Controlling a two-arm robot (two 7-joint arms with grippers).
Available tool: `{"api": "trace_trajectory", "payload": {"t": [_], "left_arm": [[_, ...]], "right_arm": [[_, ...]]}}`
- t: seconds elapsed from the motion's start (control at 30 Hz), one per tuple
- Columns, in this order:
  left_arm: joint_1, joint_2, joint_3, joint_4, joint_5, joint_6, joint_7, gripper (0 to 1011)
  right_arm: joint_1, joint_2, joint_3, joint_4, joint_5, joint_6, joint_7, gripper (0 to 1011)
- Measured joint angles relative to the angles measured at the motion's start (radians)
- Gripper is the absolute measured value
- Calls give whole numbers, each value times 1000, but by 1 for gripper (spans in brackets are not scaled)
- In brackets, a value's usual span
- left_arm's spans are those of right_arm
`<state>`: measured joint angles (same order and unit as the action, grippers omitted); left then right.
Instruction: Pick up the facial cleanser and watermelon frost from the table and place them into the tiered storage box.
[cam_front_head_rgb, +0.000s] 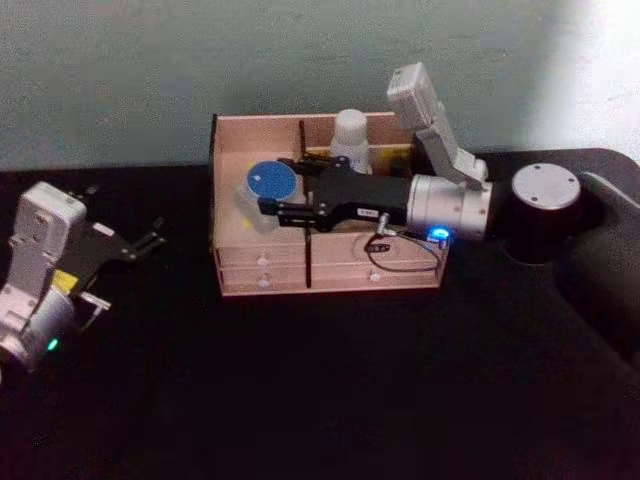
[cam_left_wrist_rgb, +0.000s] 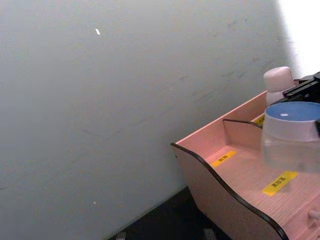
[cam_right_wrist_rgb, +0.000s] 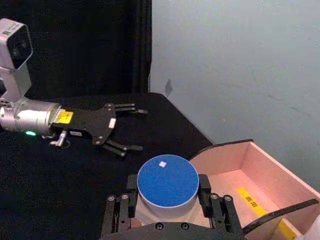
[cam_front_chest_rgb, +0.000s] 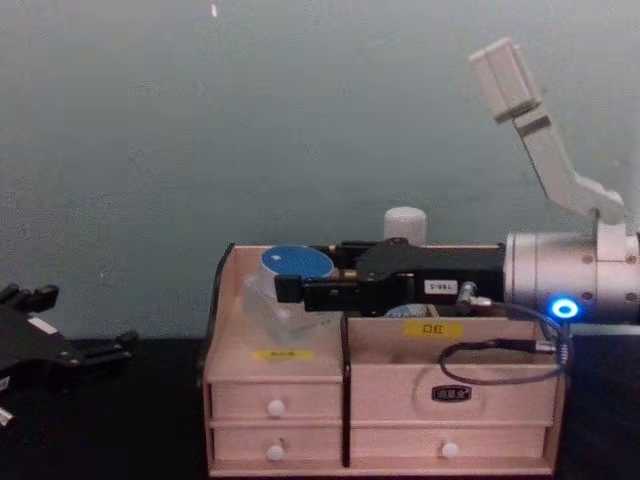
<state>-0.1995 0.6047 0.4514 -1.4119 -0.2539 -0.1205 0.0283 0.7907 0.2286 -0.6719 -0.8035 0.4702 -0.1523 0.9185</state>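
The scene is dim overall, with a dull grey-green wall (cam_front_head_rgb: 150, 80) and a black table (cam_front_head_rgb: 330, 390) that swallows nearly all detail. A bright, washed-out patch falls on the wall at the upper right in the head view and again in the left wrist view, where it blows out to plain white. All four views are soft and somewhat grainy. A blue indicator light (cam_front_chest_rgb: 564, 308) on the right arm glows with a small halo, and a green light (cam_front_head_rgb: 52, 346) shows on the left arm. The tiered storage box (cam_front_chest_rgb: 380, 400) is evenly lit, with faint shadow in its compartments. The watermelon frost (cam_left_wrist_rgb: 292, 135) looks blurred up close.
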Motion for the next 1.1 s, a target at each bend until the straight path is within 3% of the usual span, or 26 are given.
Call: {"api": "trace_trajectory", "payload": {"t": [0.43,1.1], "left_arm": [[0,0,0,0,0,0,0,1001],[0,0,0,0,0,0,0,1001]], "right_arm": [[38,-49,12,91,-37,-8,-4,728],[47,-78,30,131,-85,-7,-21,726]]}}
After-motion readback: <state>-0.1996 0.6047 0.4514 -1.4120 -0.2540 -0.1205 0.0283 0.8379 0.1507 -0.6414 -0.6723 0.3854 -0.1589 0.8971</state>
